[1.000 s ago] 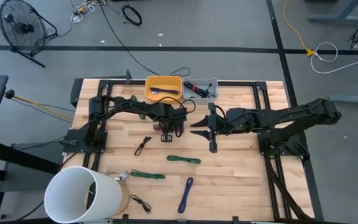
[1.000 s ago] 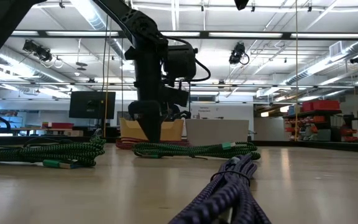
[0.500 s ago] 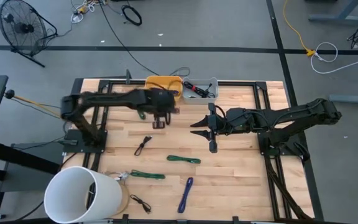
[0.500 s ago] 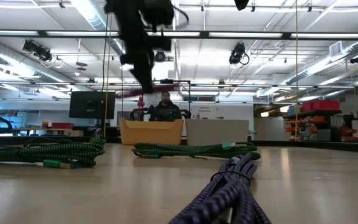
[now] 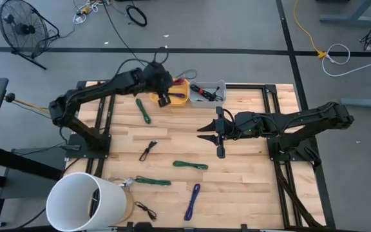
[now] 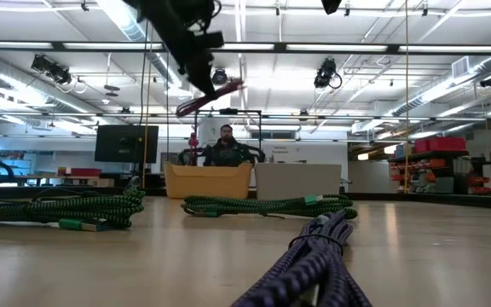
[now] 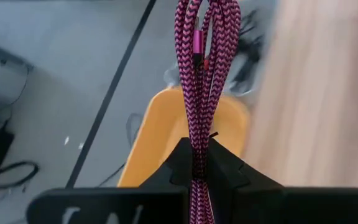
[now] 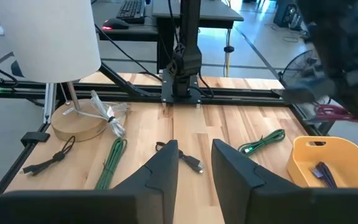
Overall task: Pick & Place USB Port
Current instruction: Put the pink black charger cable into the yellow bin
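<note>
The pink braided USB cable (image 7: 197,74) is a folded bundle held in my shut left gripper (image 5: 163,96), high over the table's far edge beside the yellow bin (image 5: 178,85). In the low view the cable (image 6: 211,98) slants in the air below the gripper (image 6: 196,53). The yellow bin (image 8: 344,152) has a purple cable (image 8: 321,171) lying in it. My right gripper (image 5: 209,133) waits open over the table's middle, touching nothing; its fingers (image 8: 166,168) stand apart. My left gripper pinches the pink cable bundle between its two fingers around the middle of the bundle (image 7: 197,155), several strands together. The rest of the loops (image 7: 207,37) stretch out on both sides of the fingers. The cable is lifted clear of the table, over the yellow bin's rim (image 7: 154,143).
A grey bin (image 5: 210,92) sits right of the yellow one. Green cables (image 5: 143,111) (image 5: 190,165) (image 5: 152,181), black cables (image 5: 148,150) (image 5: 145,209) and a blue cable (image 5: 192,202) lie on the wood. A white lampshade (image 5: 85,203) stands at the near left corner.
My left gripper has risen from the table's middle with the pink cable and swung toward the far edge, ending high beside the yellow bin. The cable has been lifted clear of the wood.
</note>
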### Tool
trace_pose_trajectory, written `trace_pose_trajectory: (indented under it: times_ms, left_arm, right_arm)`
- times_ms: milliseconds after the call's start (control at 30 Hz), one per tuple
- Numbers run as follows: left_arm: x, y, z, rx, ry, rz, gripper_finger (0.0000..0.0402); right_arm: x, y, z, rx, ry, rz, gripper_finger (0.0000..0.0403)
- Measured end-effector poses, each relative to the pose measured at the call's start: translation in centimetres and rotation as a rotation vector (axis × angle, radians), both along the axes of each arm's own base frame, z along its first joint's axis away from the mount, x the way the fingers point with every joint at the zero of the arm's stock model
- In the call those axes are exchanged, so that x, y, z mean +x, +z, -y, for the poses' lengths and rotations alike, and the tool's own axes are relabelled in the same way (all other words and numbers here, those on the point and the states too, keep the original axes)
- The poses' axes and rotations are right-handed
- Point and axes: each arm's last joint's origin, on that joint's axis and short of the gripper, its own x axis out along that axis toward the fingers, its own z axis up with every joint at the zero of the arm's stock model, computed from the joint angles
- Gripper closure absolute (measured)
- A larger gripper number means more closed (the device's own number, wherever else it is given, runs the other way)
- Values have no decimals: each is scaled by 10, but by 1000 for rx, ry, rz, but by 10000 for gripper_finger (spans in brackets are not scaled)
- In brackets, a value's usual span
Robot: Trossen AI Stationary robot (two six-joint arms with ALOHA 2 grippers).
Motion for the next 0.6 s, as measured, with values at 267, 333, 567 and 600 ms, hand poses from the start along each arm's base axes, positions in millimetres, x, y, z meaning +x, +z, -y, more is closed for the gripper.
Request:
trace_pose_trajectory:
  times_ms: [267,333,567,600]
  left_arm:
    - [1,-29,-41,-26,94,-54,378]
    - [4,-39,-48,-42,101,-65,378]
    - [17,-70,-58,-59,110,-144,378]
    - [17,-72,-59,-60,108,-152,378]
  right_arm:
    - [0,0,0,-4,1,3,305]
    - [0,0,0,-3,1,3,305]
    - [0,0,0,-5,2,1,305]
    - [0,0,0,-6,2,1,305]
